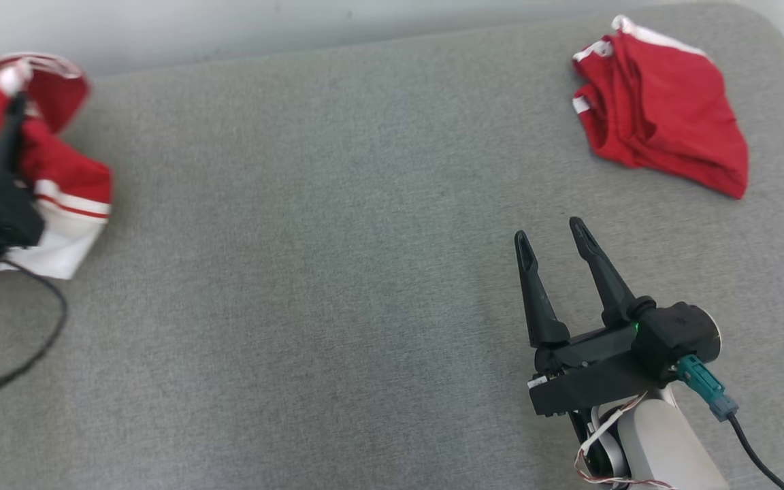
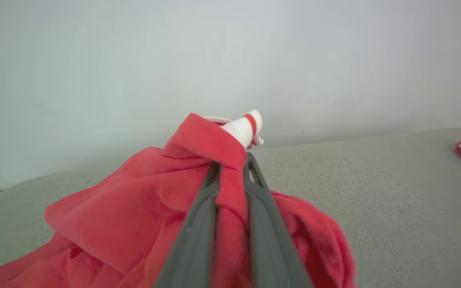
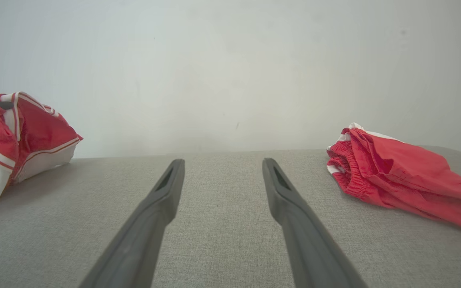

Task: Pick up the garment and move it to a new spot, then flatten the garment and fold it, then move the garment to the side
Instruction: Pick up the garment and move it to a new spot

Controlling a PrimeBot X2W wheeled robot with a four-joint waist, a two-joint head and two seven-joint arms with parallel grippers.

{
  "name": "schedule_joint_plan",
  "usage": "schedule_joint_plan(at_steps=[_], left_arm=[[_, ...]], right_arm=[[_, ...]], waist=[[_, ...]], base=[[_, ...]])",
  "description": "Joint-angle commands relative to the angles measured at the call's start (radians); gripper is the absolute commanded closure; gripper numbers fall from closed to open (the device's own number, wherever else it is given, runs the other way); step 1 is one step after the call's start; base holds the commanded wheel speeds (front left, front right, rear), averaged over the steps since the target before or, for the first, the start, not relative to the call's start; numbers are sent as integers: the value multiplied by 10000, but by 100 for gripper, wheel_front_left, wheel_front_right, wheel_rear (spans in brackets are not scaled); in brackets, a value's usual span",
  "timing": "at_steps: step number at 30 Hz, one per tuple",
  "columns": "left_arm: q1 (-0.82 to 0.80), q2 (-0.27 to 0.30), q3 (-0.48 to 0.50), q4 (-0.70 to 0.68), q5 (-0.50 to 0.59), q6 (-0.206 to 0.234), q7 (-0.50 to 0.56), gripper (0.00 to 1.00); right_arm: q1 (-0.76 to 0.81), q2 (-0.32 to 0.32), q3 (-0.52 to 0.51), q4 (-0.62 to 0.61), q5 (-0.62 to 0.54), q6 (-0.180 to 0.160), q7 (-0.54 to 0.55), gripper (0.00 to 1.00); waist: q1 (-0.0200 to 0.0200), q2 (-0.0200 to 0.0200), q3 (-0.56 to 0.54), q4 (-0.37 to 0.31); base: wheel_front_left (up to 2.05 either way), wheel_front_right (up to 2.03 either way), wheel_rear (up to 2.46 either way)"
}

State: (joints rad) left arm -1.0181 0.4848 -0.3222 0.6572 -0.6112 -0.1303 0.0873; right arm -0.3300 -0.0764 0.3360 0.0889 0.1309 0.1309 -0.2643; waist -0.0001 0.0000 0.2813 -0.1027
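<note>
A crumpled red garment (image 1: 65, 177) with white bands lies bunched at the far left of the grey fabric surface (image 1: 337, 238). My left gripper (image 1: 16, 102) is shut on a fold of it. In the left wrist view the two fingers (image 2: 262, 188) pinch a ridge of the red garment (image 2: 134, 208), and a white cuff sticks up past their tips. My right gripper (image 1: 548, 231) hovers at the lower right, open and holding nothing. In the right wrist view the right gripper (image 3: 223, 162) points over bare fabric, with the held garment (image 3: 34, 128) at the left.
A second red garment (image 1: 664, 116) with white trim lies folded at the far right corner, also seen in the right wrist view (image 3: 398, 172). A black cable (image 1: 45, 340) loops below my left wrist. A pale wall stands behind the surface's far edge.
</note>
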Motion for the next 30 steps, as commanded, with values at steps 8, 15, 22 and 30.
schedule_joint_plan(at_steps=[8,15,22,30], left_arm=[[1192,-646,-612,-2391,-327,153,647,100],[2080,-1260,-1193,-3669,-516,276,985,100],[2717,-2295,-2030,-4537,-587,416,1013,100],[3450,-3415,-2522,-4084,-615,546,158,100]], right_arm=[[386,149,-119,4,205,-2,-21,0],[500,196,-198,14,282,-2,-21,0],[574,221,-334,-69,237,-2,-21,0],[623,246,-390,-32,291,-2,-21,0]], waist=[[1,0,-610,-572],[1,0,-768,-847],[1,0,-808,-955],[1,0,-693,-960]], base=[[0,0,0],[0,0,0],[0,0,0],[0,0,0]])
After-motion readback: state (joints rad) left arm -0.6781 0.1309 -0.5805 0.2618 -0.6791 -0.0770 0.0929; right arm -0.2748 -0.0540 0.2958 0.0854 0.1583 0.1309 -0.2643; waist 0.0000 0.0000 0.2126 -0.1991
